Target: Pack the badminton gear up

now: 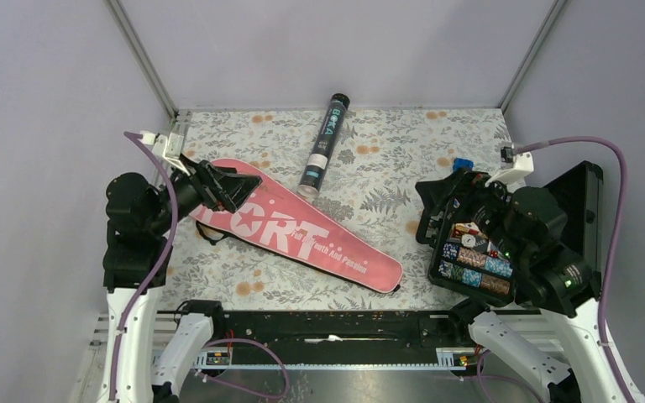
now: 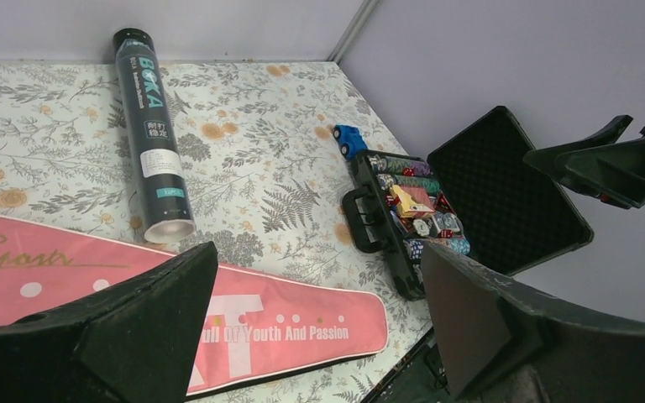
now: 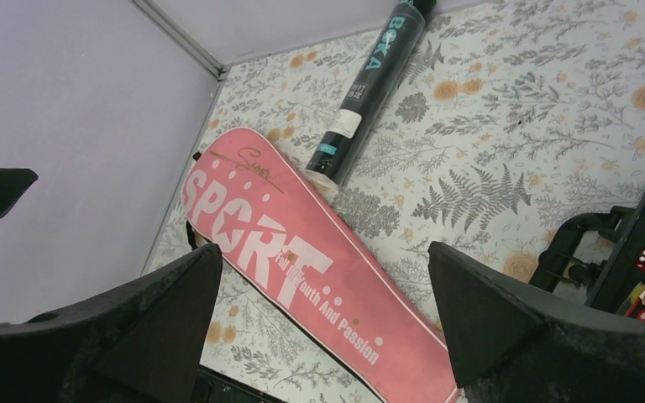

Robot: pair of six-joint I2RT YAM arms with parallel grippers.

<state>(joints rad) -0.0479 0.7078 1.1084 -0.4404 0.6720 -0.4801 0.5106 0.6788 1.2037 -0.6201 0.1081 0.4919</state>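
The pink bag (image 1: 302, 228) lies flat and slantwise on the desk (image 1: 403, 138), wide end to the left. The tube (image 1: 323, 143) lies behind it, near end at the bag's edge. The left gripper (image 2: 317, 250) hangs over the wide end, spread and empty. The right gripper (image 3: 326, 248) (likewise spread, empty) hovers over the open case (image 1: 470, 260), a blue toy (image 1: 463, 164) just behind.

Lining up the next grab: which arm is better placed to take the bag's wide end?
Left arm. Its jaws stand open right above that end of the bag; the right arm has its jaws over the case, farther off.
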